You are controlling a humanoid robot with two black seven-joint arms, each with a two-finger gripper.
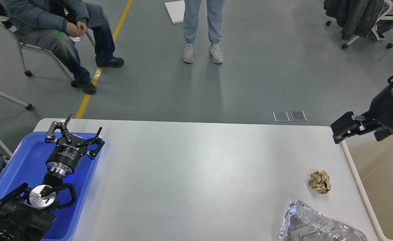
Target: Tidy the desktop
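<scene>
Desktop [189, 174] is sitting mostly bare. Left gripper [82, 126] is hanging spread wide, empty, over blue tray [25, 160]. Right gripper [340, 129] is hovering at the far-right corner; its jaws are open.

The large white-grey rounded table [199, 174] carries a blue plastic tray [19, 167] at its left edge; a crumpled brown paper ball [320, 182] lies far right of the tray, just beyond a crinkled foil container [316, 224].

1. We looked from the head, forward and steeply down onto the table [196, 174].
2. Our view sat close above it, the floor [250, 83] lying beyond its far edge.
</scene>
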